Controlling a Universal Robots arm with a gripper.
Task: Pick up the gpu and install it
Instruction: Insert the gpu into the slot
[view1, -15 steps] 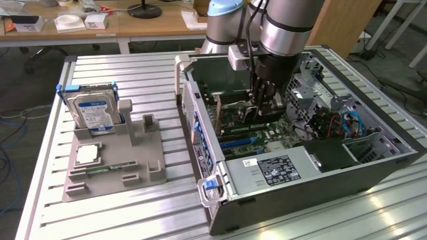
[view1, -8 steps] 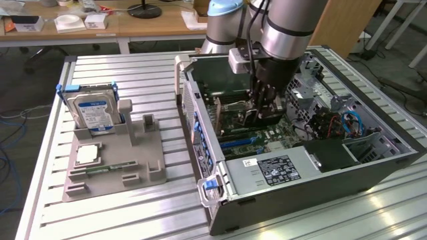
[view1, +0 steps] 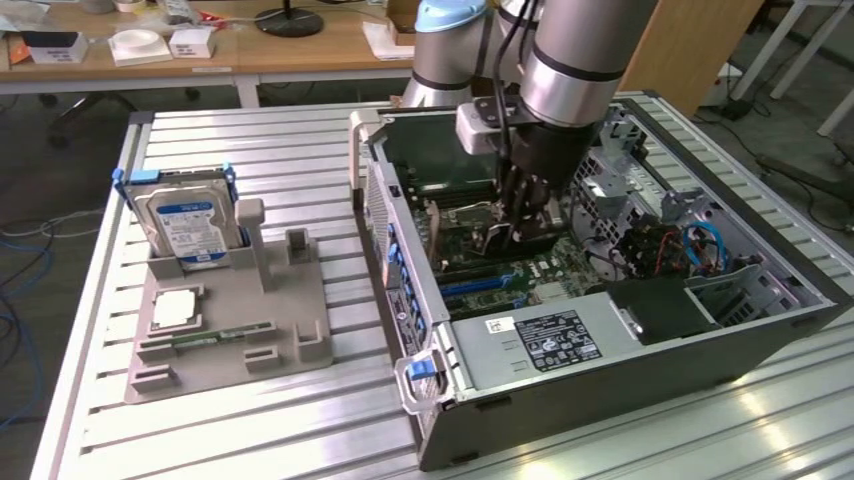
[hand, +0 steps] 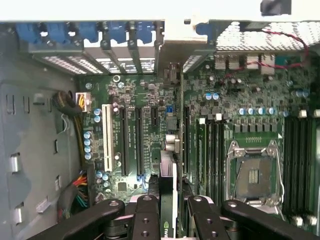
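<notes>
The gpu (hand: 171, 165) shows edge-on as a thin blade, dark with a green edge. Its pale metal bracket (hand: 172, 75) points toward the case's rear slot openings. My gripper (hand: 170, 202) is shut on the card, one black finger (hand: 148, 210) on each side. The card hangs over the green motherboard (hand: 240, 100), between the long black expansion slots (hand: 123, 140) and the memory slots (hand: 210, 150); whether it touches the board I cannot tell. In the exterior view the gripper (view1: 525, 232) reaches down into the open computer case (view1: 627, 350), with the gpu (view1: 497, 238) at its tips.
Blue slot latches (hand: 90, 32) line the case's rear wall. The CPU socket (hand: 252, 175) lies open. A grey fixture (view1: 227, 320) at the exterior view's left holds a hard drive (view1: 187, 225), a processor chip (view1: 174, 310) and a green memory stick (view1: 214, 338). The power supply (view1: 547, 340) fills the case's near end.
</notes>
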